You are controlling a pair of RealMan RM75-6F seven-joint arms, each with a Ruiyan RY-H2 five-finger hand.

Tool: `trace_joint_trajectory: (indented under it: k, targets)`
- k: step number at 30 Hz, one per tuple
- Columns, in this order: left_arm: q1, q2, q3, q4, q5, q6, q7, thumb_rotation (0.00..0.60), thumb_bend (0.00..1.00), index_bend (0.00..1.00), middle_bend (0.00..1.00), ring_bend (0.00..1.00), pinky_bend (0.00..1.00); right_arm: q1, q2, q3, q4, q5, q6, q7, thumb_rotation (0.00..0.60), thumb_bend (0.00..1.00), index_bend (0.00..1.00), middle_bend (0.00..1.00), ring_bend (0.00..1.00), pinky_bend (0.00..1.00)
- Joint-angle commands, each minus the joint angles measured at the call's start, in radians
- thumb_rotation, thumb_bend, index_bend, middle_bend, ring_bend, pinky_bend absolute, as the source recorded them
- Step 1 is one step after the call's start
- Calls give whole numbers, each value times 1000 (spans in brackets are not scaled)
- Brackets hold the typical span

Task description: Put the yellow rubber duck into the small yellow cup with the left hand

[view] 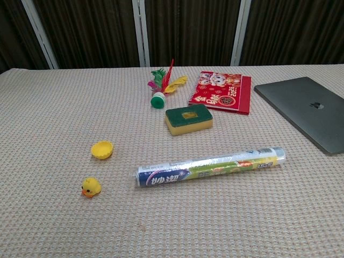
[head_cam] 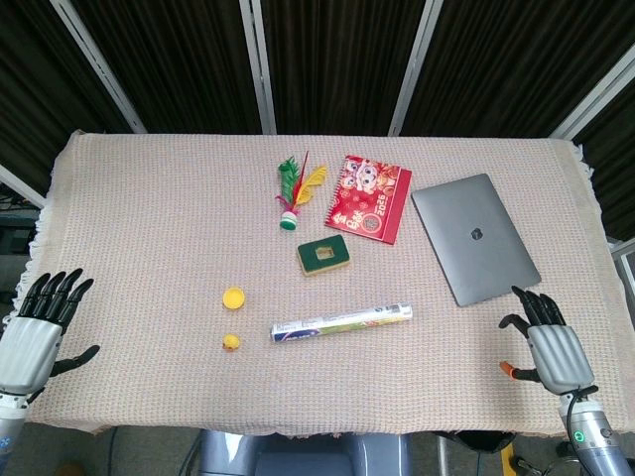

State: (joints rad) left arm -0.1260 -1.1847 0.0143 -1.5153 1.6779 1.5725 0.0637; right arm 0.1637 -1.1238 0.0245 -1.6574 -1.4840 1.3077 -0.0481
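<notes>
The yellow rubber duck (head_cam: pixel 230 342) (view: pixel 90 187) stands on the woven tablecloth near the front, left of centre. A little behind it lies the small yellow cup (head_cam: pixel 233 297) (view: pixel 102 149), tipped so its mouth shows. My left hand (head_cam: pixel 38 332) hovers at the table's front left corner, fingers spread, holding nothing, far left of the duck. My right hand (head_cam: pixel 552 342) is at the front right edge, also open with fingers apart. Neither hand shows in the chest view.
A plastic-wrap roll (head_cam: pixel 340 322) (view: pixel 208 166) lies right of the duck. Behind it sit a green-and-yellow sponge (head_cam: pixel 324 256), a feather shuttlecock (head_cam: pixel 295 190), a red calendar (head_cam: pixel 369 197) and a grey laptop (head_cam: pixel 475 236). The tip of my right thumb is orange.
</notes>
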Motion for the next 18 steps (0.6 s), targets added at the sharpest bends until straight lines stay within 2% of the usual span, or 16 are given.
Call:
trace_joint_trajectory:
  k: [1,18]
  targets:
    - [4,1,2,0,0,2,-3,600,51,69,0,0,11,4,-2,0,1,0,-5,3,600,0,394,20,0,0]
    - [7,4,12,-19,11,-6,10,600,60,66,0,0,29,0,3,-10,-6,-7,4,-7,600,0,395,20,0,0]
